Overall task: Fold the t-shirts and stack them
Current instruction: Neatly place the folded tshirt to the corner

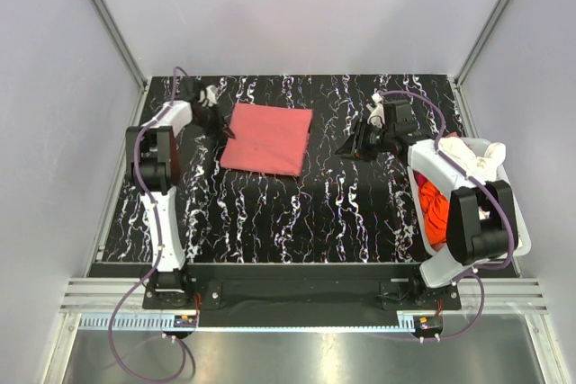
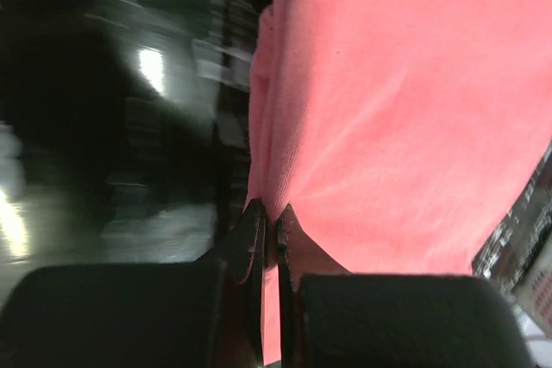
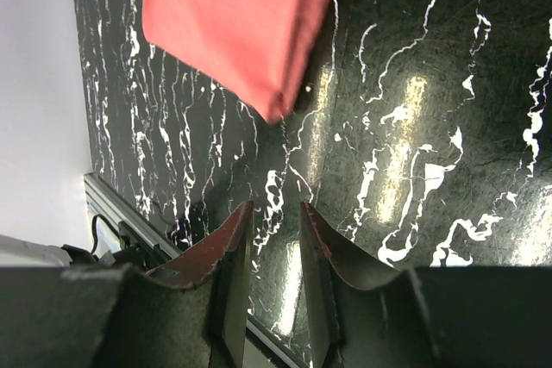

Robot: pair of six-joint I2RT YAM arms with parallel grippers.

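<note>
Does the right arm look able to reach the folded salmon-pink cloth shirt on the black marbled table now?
Probably yes: the right gripper is open and empty, and only bare table lies between it and the salmon-pink shirt.

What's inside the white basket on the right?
Orange-red cloth lies in the basket, with cream cloth on top at its far end. The right arm covers the near part; anything there or beneath the cloth is hidden.
</note>
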